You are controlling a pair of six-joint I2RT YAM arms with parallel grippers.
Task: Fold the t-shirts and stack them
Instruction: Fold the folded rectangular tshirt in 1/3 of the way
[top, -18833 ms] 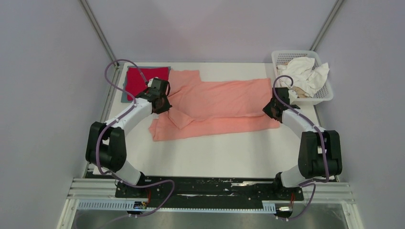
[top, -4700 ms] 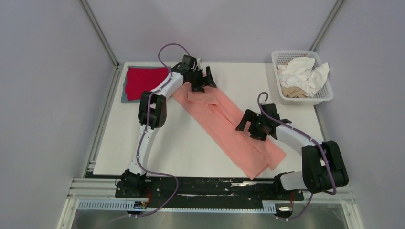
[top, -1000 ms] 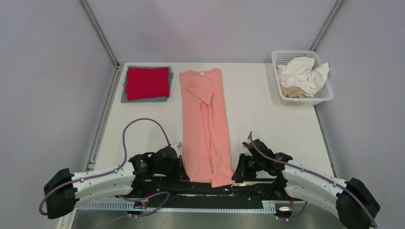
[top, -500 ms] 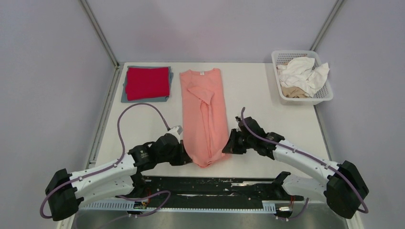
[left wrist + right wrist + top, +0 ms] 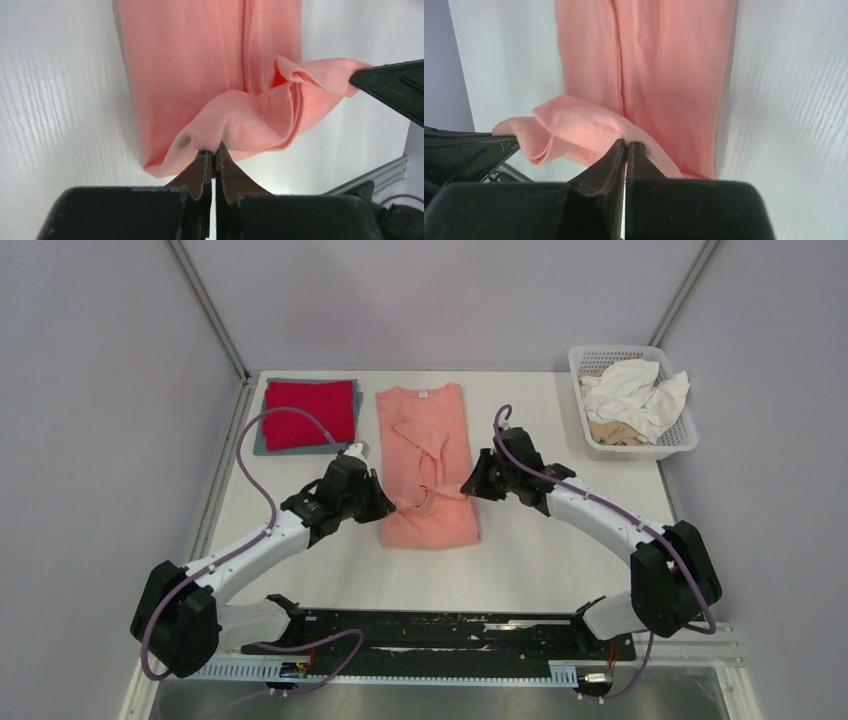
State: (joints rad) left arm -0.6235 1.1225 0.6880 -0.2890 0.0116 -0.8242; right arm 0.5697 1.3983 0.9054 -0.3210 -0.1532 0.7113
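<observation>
A salmon-pink t-shirt (image 5: 430,455) lies in a long strip down the middle of the table, its near end doubled back over itself. My left gripper (image 5: 392,506) is shut on the left corner of that lifted hem (image 5: 240,117). My right gripper (image 5: 466,486) is shut on the right corner (image 5: 579,127). The hem sags between them above the shirt's middle. A folded red t-shirt (image 5: 309,412) lies on a folded grey-blue t-shirt (image 5: 263,444) at the back left. White t-shirts (image 5: 635,388) and a beige one (image 5: 610,432) are heaped in the basket.
The white lattice basket (image 5: 680,445) stands at the back right corner. Grey walls close in the table's left, back and right sides. The black base rail (image 5: 440,625) runs along the near edge.
Both grippers have carried the shirt's near hem away from the table's front edge toward the back, folding the lower part over the middle. Both stay shut on the cloth.
</observation>
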